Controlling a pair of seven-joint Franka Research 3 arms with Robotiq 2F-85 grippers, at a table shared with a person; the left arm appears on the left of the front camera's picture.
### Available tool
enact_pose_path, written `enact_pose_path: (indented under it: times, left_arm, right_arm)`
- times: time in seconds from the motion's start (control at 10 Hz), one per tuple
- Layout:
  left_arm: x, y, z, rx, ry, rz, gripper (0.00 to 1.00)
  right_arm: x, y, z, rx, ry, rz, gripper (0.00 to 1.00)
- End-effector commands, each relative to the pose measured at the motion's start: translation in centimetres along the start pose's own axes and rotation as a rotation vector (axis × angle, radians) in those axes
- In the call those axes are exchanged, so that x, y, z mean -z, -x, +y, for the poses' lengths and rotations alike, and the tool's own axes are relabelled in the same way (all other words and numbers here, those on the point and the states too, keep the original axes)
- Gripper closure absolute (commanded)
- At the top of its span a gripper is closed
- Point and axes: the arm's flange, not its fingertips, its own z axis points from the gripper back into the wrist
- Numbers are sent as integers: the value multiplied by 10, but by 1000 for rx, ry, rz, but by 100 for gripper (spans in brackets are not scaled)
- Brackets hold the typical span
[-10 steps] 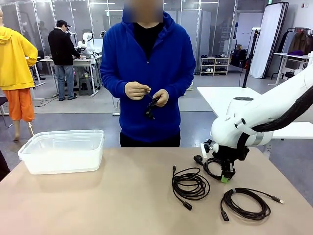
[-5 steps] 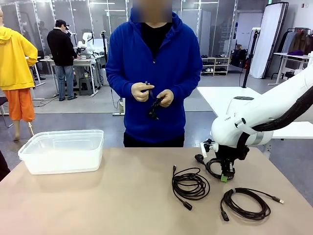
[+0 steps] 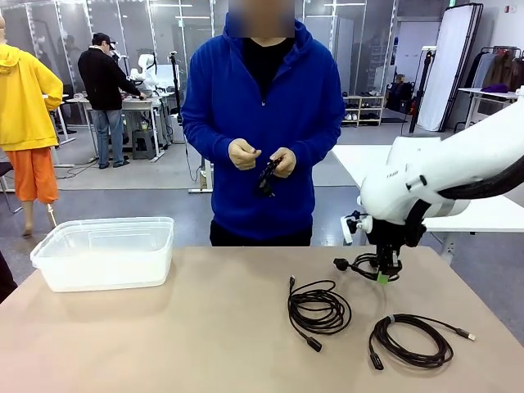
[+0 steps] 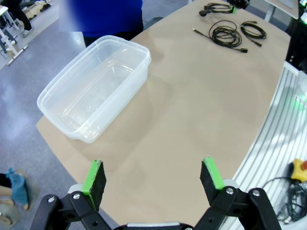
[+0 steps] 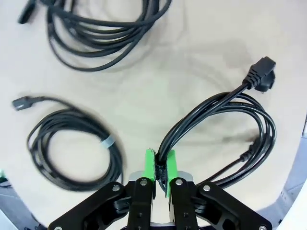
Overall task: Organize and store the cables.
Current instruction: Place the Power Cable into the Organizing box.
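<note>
One broad tan table [image 3: 164, 352] fills the room's middle, with a person [image 3: 262, 106] in a blue hoodie at its far side working a small black cable bundle [image 3: 266, 176] between both hands [image 3: 244, 154]. A clear tub [image 3: 106, 262] sits at the left. The left gripper [image 4: 153, 175] hangs above the table with its jaws spread wide. The right gripper [image 3: 383, 277] is clamped on a coiled cable [image 3: 360, 266] (plug end dangling) just above the tabletop. Nearby a middle coil [image 3: 327, 321] and a silver-tipped coil [image 3: 409, 359] lie flat.
</note>
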Motion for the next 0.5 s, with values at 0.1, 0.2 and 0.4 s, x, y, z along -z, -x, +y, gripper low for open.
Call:
enact_pose_path:
  times: [0.1,0.2,0.4]
  left_arm:
    - [0,0,0,13,6,-8,0]
    - [0,0,0,13,6,-8,0]
    - [0,0,0,13,6,-8,0]
  right_arm:
    - [-36,3,9,69,9,19,100]
    - [-43,2,11,77,22,18,100]
    - [-56,-2,18,79,63,22,100]
